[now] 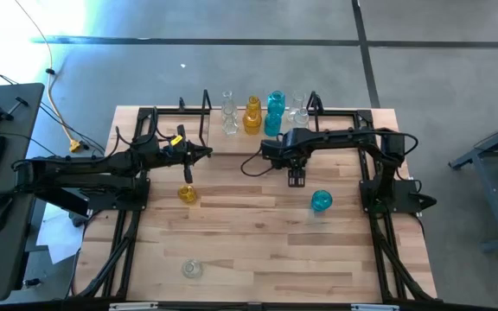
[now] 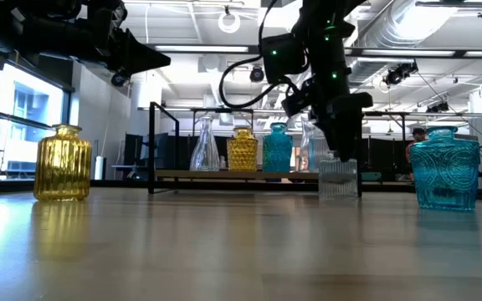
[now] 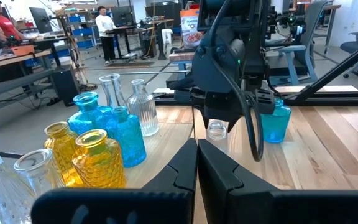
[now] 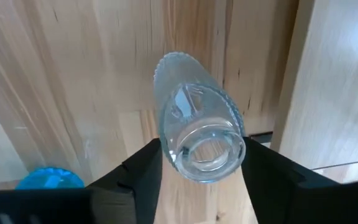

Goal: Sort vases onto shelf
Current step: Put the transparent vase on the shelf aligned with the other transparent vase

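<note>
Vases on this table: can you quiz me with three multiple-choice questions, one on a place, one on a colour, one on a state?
1. The teal vase standing alone is on:
A. the tabletop's right half
B. its left half
C. the floor

2. The vase beneath the right arm's end is:
A. teal
B. amber
C. clear

3. The left fingers are:
A. wide open
B. shut, empty
C. shut on a vase

Answers: 1 A, the high view shows it near the right arm. 2 C, the right wrist view shows colourless glass. 3 B, the left wrist view shows them together, holding nothing.
</note>
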Motion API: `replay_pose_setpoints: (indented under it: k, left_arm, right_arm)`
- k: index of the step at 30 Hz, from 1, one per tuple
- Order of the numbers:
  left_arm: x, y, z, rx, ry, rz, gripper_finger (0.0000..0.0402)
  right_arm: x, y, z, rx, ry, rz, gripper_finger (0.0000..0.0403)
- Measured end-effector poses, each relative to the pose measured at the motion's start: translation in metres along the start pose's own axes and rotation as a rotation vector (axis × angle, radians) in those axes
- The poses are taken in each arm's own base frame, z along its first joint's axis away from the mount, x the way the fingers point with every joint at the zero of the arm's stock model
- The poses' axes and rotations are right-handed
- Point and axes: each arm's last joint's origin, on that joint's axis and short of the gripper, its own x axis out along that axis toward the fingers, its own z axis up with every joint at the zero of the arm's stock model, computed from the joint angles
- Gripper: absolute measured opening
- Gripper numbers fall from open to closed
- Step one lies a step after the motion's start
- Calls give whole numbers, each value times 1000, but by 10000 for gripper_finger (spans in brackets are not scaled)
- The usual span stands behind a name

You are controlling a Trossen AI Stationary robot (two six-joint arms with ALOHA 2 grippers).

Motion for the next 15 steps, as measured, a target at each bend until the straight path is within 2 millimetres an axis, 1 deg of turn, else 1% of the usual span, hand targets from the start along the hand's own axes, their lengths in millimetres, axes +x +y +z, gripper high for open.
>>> replay_pose_setpoints:
  k: [5, 9, 11, 15]
  left_arm:
    - [0, 0, 0, 0, 0, 0, 5]
    - [0, 0, 0, 0, -1, 0, 5]
    - [0, 0, 0, 0, -1, 0, 5]
    - [0, 0, 0, 0, -1, 0, 5]
  right_arm:
    - [-1, 0, 1, -1, -15, 6, 146]
    - [-5, 0, 3, 5, -31, 31, 140]
    - [-11, -1, 6, 12, -58, 52, 138]
    - [-32, -5, 12, 6, -104, 49, 127]
